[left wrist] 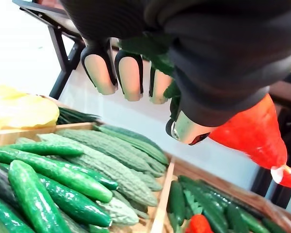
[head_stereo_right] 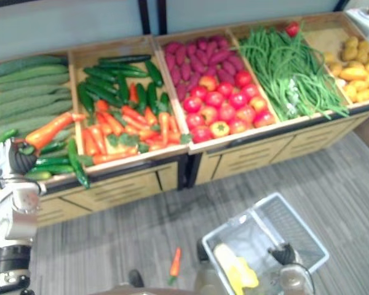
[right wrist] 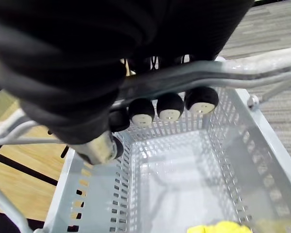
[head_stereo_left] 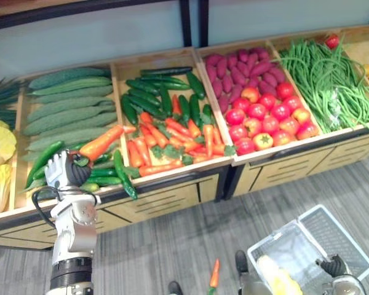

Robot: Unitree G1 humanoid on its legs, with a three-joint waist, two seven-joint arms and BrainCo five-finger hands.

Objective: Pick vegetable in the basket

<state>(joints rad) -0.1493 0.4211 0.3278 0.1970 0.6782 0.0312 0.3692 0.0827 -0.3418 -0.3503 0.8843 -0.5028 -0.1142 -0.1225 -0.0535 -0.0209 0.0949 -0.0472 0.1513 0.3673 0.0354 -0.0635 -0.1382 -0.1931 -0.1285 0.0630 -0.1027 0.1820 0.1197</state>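
My left hand is at the front of the vegetable stand, over the green peppers, shut on a large orange carrot by its leafy end. In the left wrist view the carrot sticks out past the curled fingers. My right hand is low at the right, with its fingers curled round the metal handle of a pale plastic basket. A yellow vegetable lies in the basket.
The wooden stand has bins of bitter gourds, carrots with cucumbers, sweet potatoes and tomatoes, green beans and potatoes. A small carrot lies on the grey floor.
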